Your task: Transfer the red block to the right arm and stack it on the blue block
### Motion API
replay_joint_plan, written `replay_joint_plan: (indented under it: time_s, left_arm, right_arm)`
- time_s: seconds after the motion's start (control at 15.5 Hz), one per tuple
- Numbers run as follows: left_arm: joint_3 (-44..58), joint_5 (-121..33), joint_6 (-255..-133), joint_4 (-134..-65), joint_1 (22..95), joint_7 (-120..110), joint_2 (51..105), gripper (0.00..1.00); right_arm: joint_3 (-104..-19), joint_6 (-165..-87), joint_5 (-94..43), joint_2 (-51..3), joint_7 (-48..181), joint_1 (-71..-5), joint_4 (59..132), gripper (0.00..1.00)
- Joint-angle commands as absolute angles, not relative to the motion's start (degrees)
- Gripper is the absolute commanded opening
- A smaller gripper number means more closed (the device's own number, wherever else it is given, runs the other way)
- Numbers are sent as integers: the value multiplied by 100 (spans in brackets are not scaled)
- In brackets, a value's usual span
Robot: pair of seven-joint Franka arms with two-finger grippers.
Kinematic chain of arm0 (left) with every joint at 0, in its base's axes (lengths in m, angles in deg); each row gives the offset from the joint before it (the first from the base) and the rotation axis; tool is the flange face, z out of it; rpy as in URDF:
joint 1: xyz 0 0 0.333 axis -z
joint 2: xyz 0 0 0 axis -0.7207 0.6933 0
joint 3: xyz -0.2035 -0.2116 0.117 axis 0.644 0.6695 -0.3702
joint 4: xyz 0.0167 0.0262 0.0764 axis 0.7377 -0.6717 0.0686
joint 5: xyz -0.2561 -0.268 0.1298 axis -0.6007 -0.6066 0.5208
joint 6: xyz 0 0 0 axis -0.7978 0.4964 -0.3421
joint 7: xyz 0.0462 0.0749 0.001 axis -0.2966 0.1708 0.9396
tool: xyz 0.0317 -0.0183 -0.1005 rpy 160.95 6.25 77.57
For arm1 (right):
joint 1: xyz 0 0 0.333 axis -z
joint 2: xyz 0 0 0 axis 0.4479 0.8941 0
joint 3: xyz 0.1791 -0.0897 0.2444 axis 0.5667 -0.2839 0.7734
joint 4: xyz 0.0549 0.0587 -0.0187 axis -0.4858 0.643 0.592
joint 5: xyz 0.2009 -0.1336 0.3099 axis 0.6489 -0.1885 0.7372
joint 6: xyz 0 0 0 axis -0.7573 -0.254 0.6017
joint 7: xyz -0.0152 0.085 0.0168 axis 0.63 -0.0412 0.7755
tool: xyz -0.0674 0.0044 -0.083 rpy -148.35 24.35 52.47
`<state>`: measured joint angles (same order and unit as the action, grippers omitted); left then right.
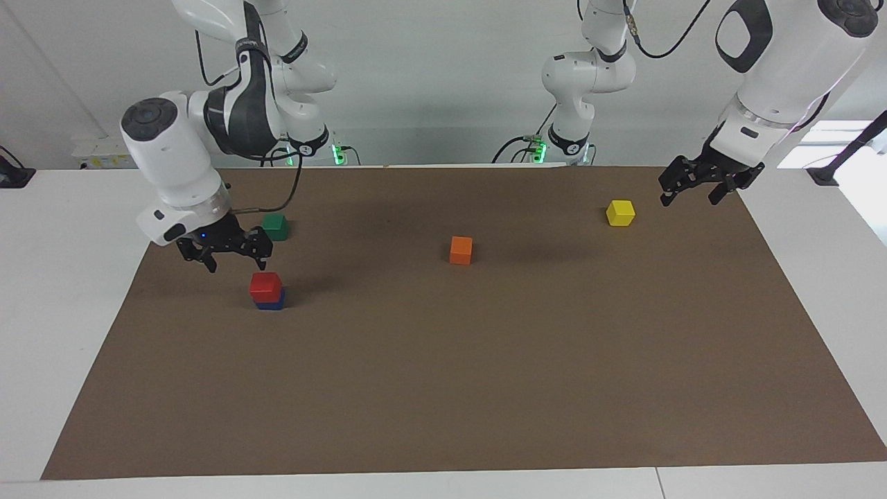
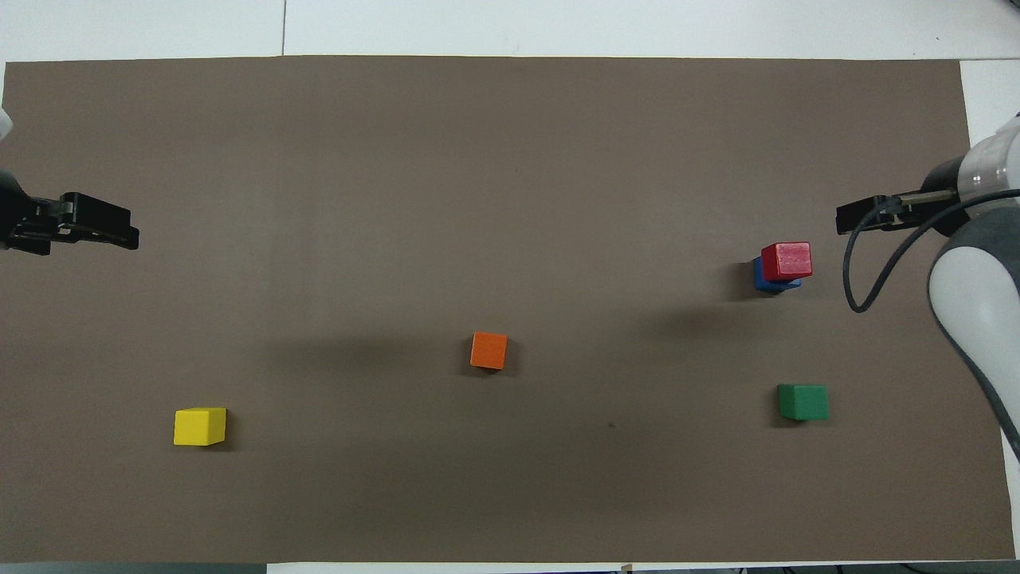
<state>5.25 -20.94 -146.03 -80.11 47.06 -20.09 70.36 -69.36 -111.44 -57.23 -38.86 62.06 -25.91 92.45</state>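
I am seeing the red block [image 1: 266,285] sitting on the blue block [image 1: 271,302], near the right arm's end of the desk [image 1: 485,388], so I am judging the stack made and the step in hand to be clearing away. The right pincer [image 1: 234,260] is hanging well above the stack and off to its side, fingers spread and holding nothing; I am planning to keep it high while swinging off, so that neither fingertip is clipping the red block (which is sitting slightly askew on the blue one). The left pincer [image 1: 696,187] is waiting high over the middle of the left arm's end, well away from the yellow block [image 1: 620,213], parted and empty. The blue block is mostly covered from both cameras, but I am able to see that the stack is not quite square.
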Motion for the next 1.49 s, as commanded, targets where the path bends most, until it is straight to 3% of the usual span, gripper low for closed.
replay_joint_plan:
  time_s: [0.0, 0.52, 0.71, 1.03, 1.42]
  left_arm:
    - [512, -2042, -14602, -8119, 4699, -2048, 6915, 100]
    - [512, -2042, -14602, -8119, 4699, -2048, 6915, 100]
    - [512, -2042, -14602, -8119, 4699, -2048, 6915, 100]
    - [512, -2042, -14602, -8119, 4699, -2048, 6915, 100]
    - [512, -2042, -14602, -8119, 4699, -2048, 6915, 100]
  right_arm:
    - [-6889, -10199, -5694, -3916, 6342, -2485, 8664, 100]
    - [-6951, -9564, -5799, -3943, 6369, -2389, 8091, 100]
    - [-6968, -9423, -5756, -4126, 6307, -2441, 8256, 100]
    - [-7003, -9729, -5764, -4943, 6333, -2407, 9363, 100]
    - [-7012, -9696, -5791, -4716, 6351, -2354, 9031, 100]
